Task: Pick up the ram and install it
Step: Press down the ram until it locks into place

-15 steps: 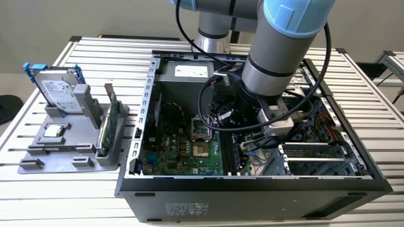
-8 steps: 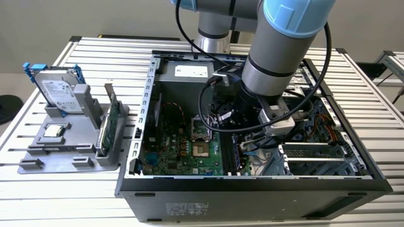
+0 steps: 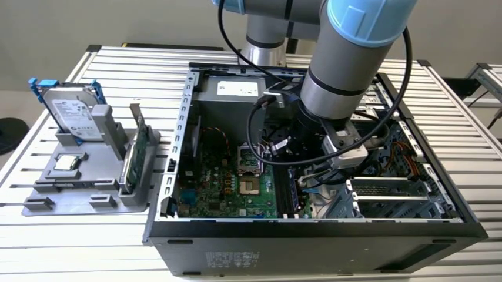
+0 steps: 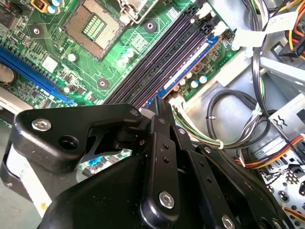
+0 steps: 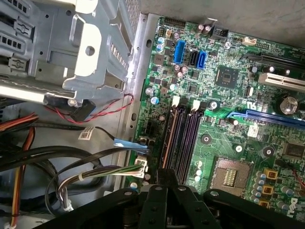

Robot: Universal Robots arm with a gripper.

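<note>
A grey and light-blue robot arm reached down into an open black desktop computer case [image 3: 180, 147] standing on a slatted metal table [image 3: 70, 247]. Its black gripper [image 4: 159, 112] hung low over the green motherboard [image 5: 228, 109], directly above the row of long black memory slots [image 4: 167, 55]. The ram [image 4: 183, 71], a long, thin blue circuit stick, stood on edge in the slot at the edge of the row nearest the bundled cables [image 4: 233, 109], with the fingertips at one end of it. Whether the jaws were closed on the stick or merely resting over it could not be told, since the gripper body hid the tips in both wrist views. Judged from its look, the stick would be light and rigid but fragile; it is best held by its long flat faces near the middle and pressed straight down. At the exterior view's left, a grey holder [image 3: 86, 194] carried a silver boxy hard drive [image 3: 72, 111] and a green circuit card [image 3: 137, 155].
</note>
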